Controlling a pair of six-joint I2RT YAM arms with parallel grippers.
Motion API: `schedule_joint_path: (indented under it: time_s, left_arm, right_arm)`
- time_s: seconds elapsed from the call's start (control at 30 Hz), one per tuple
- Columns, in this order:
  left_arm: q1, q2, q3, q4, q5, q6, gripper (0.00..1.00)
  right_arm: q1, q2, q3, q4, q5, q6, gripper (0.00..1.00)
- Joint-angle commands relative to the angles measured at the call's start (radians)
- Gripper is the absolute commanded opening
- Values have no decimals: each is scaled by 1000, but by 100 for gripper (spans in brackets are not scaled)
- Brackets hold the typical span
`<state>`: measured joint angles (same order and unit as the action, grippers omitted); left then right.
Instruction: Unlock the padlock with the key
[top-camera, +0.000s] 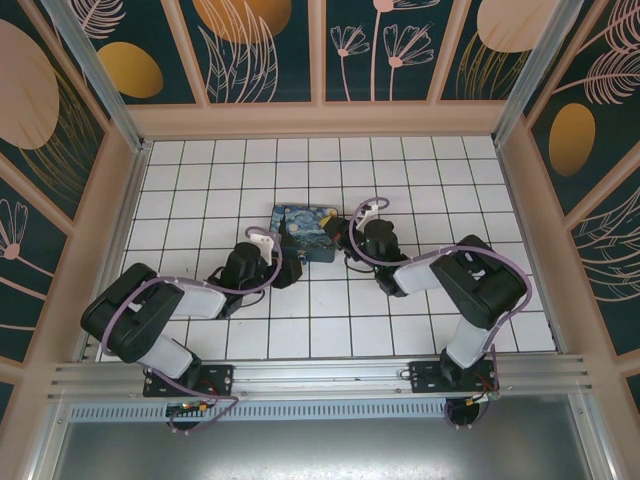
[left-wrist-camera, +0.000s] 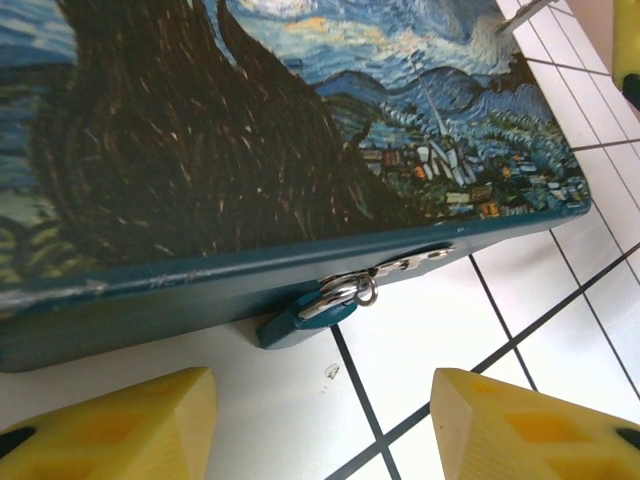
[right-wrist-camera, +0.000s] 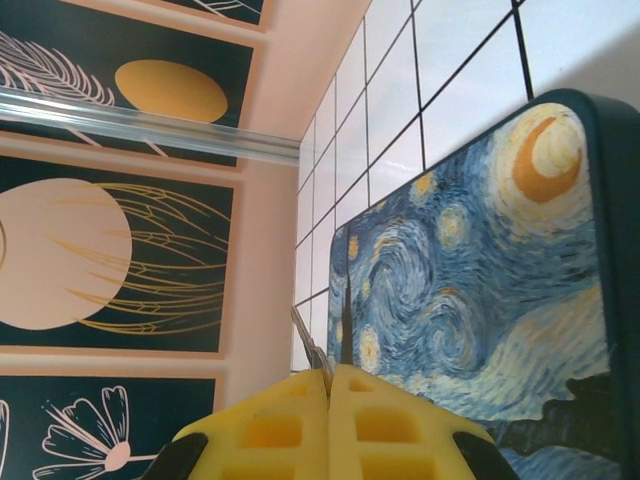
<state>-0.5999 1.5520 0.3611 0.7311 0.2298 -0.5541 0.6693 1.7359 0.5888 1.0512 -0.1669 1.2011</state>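
The small silvery-blue padlock (left-wrist-camera: 335, 298) hangs from the hasp on the side wall of the Starry Night-printed box (left-wrist-camera: 250, 130), mid-way across the white tiled bench (left-wrist-camera: 420, 340). It lies just ahead of the gap in the left gripper (left-wrist-camera: 325, 400), whose yellow jaws stand apart and clear of it. The right gripper (right-wrist-camera: 329, 372) is clamped on the thin grey metal key (right-wrist-camera: 306, 345) at the box's other side.

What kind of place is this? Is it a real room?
Probably a small robot practice booth, not a real room: the left arm and right arm are bolted to a metal rail, with a white tiled floor and flower-painted wall panels around.
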Motion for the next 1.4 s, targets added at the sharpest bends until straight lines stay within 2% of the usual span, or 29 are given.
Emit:
schedule_joint_path:
  time_s: [0.0,0.27,0.83,1.0,1.2,1.37]
  left_arm:
    - [-13,41,25,78,0,30,59]
    - [-29,124,47,146,2,16,57]
    - [-29,199,93,235,100,-27,58]
    - [-29,207,94,220,73,-27,59]
    - [-29,224,120,125,-30,-12,60]
    - [-29,242,134,148,22,-20,60]
  right_arm:
    - [-13,28,23,56,-33,18,0]
    - [-24,66,20,87,-52,37,0]
    - [-27,116,30,119,-64,55,0]
    - [-27,126,34,125,-67,61,0]
    - [-27,129,28,136,-66,69,0]
    - [-27,132,26,136,-66,72,0]
